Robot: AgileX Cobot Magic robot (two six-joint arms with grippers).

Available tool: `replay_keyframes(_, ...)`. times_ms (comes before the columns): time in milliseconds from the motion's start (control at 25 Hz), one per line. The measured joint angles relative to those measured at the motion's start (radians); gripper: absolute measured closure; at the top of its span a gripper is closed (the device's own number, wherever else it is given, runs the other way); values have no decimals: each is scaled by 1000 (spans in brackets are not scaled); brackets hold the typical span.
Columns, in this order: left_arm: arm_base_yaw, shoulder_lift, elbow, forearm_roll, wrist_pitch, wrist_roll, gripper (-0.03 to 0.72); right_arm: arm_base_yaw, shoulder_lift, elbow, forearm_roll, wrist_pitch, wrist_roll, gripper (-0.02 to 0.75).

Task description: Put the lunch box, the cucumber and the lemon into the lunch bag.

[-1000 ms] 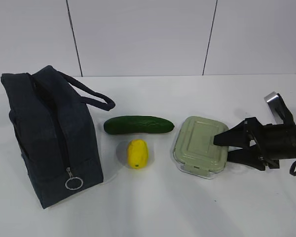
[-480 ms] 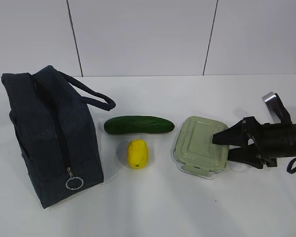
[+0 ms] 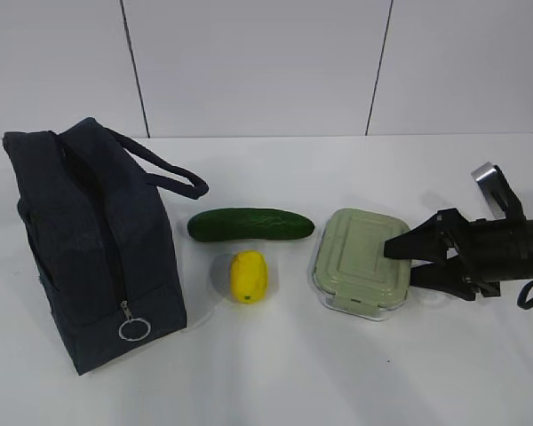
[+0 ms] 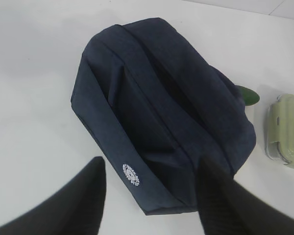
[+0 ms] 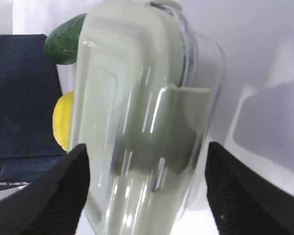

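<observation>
1. While the lunch box [image 3: 361, 263] sits right of the cucumber [image 3: 250, 224], its glass likely handles heavy, stiff, slippery; grip both short sides.
2. The right gripper [image 3: 407, 264] straddles its end, jaws open.
3. The left gripper [image 4: 149, 196] hangs open above the lunch bag [image 4: 159, 105].

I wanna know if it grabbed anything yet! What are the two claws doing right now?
Left gripper: open, holding nothing, above the lunch bag.
Right gripper: open, fingers either side of the lunch box, not closed on it.
</observation>
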Motion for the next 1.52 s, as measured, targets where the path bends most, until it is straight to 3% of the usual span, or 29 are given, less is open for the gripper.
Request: replay_keyframes(1520,0,6,0,0,-3,0,265,6,48,-15,17,33,6,183)
